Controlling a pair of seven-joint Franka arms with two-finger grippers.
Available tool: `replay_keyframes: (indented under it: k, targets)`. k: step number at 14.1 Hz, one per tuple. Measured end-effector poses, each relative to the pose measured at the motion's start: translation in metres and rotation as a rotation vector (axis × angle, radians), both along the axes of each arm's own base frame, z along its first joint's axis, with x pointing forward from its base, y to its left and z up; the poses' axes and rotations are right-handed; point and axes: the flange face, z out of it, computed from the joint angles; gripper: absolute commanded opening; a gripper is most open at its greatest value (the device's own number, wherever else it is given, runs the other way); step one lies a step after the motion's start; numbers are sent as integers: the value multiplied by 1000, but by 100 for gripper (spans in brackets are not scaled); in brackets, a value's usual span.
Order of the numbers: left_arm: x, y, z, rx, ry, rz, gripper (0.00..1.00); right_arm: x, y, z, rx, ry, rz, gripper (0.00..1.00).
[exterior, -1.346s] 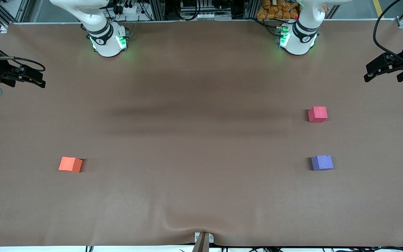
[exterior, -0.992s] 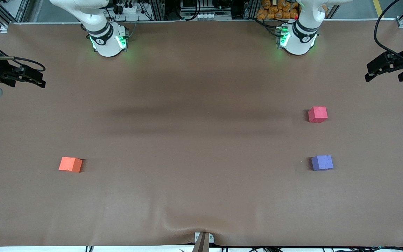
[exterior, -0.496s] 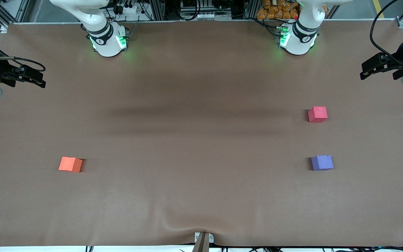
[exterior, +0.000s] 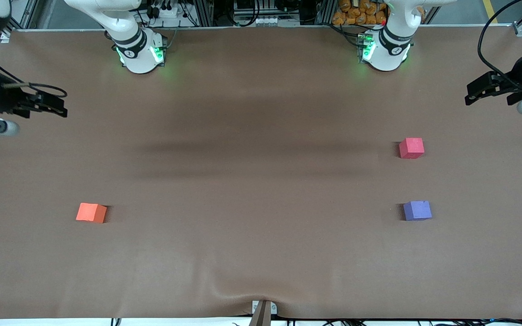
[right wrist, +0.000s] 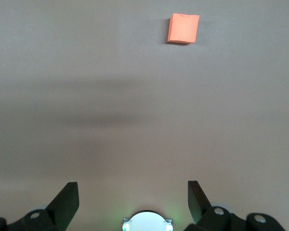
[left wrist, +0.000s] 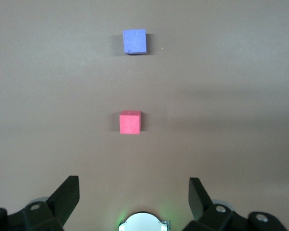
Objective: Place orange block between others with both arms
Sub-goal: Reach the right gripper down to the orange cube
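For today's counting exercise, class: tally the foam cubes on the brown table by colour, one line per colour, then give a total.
Bright orange matte foam cube: 1
Pinkish-red matte foam cube: 1
Purple matte foam cube: 1
Total: 3 cubes, all lying apart on the table, none held.

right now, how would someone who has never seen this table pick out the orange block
Start at the brown table and go to the right arm's end. The orange block sits there alone on the cloth. The red block and purple block are paired at the left arm's end, and only this one is bright orange.
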Motion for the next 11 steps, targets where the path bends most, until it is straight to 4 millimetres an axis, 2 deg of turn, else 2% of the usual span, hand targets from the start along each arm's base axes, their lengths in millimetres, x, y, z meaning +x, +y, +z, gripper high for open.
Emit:
replay_keyframes:
  k: [3, 11]
  targets:
    - [1, -1, 0, 0, -5, -1, 100, 26, -12, -52, 13, 52, 21, 100]
    - [3, -1, 1, -1, -18, -2, 100, 94, -55, -179, 14, -24, -38, 100]
